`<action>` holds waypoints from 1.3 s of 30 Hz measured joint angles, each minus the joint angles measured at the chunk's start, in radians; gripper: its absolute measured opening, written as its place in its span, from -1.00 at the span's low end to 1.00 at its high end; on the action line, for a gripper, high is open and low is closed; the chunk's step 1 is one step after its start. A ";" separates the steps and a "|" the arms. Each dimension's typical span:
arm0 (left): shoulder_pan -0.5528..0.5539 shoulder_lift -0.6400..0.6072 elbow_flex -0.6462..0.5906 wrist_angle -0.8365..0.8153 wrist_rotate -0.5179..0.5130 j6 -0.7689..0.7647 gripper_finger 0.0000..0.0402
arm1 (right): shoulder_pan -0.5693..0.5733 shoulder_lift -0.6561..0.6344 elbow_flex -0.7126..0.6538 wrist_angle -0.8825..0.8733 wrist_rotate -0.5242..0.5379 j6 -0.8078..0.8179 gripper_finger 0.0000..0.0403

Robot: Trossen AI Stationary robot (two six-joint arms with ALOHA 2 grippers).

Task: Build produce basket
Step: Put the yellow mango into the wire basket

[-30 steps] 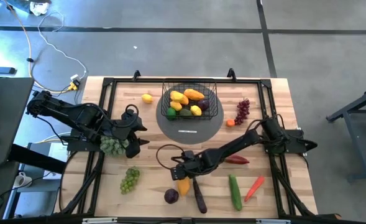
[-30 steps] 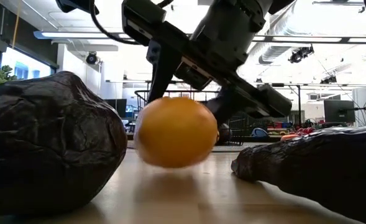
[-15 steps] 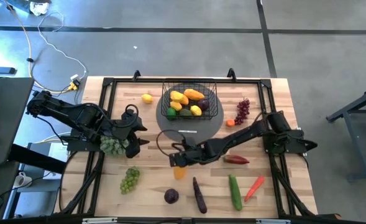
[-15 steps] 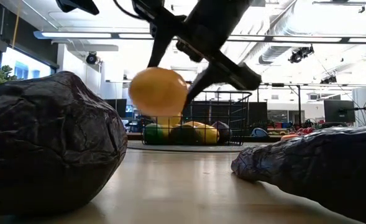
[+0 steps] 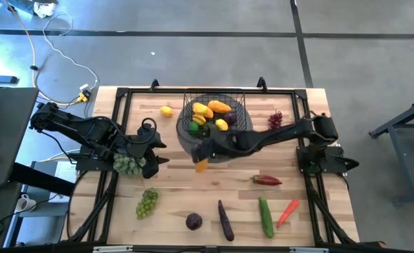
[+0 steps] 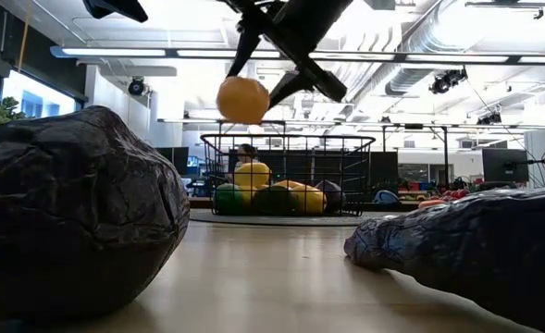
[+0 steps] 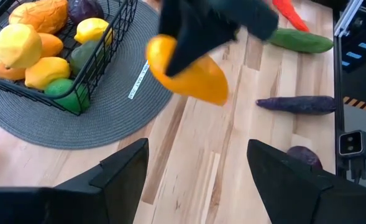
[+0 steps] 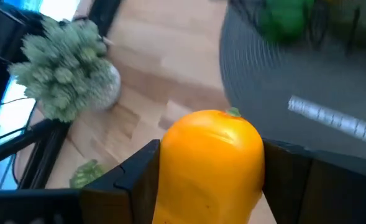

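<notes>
The black wire basket [image 5: 216,112] stands on a round grey mat [image 5: 224,151] at the table's far middle. It holds lemons, an orange piece and other produce. My right gripper [image 5: 202,156] reaches in from the right and is shut on an orange-yellow pepper [image 5: 201,166], also seen in the low view [image 6: 242,99], above the mat's near-left edge. My left gripper [image 7: 198,180] stands open and bare at the table's left. A bunch of green grapes [image 5: 127,165] lies on the table beside it. My right gripper pinches the pepper between its two fingers, one on each side of its body [image 8: 170,162]. The fingers [image 6: 304,79] slant down from the table's right. The pepper hangs clear of the table with its green stem end [image 8: 232,112] turned away from the wrist.
Loose produce lies on the wood: a lemon [image 5: 166,110], purple grapes [image 5: 275,121], a red pepper [image 5: 266,180], a cucumber [image 5: 265,216], a red-orange piece [image 5: 287,211], an aubergine [image 5: 225,220], a purple round fruit [image 5: 193,222] and green grapes [image 5: 147,202]. A black frame edges the table.
My right gripper has lifted the orange-yellow pepper off the table near the front and carried it up and toward the far edge, to the mat before the basket. Its wrist has rolled on the way. The pepper now hangs clear.
</notes>
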 joint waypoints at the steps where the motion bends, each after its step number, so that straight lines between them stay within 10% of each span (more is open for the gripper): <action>1: 0.000 0.000 0.000 0.000 0.000 -0.004 0.31 | -0.015 -0.011 0.000 0.000 -0.006 -0.038 0.00; 15: 0.000 0.000 0.000 0.002 0.000 0.003 0.31 | -0.274 -0.187 0.000 -0.012 -0.079 -0.681 0.00; 39: 0.000 0.000 0.000 0.002 0.019 -0.101 0.31 | -0.552 -0.055 0.000 -0.122 -0.080 -1.554 0.00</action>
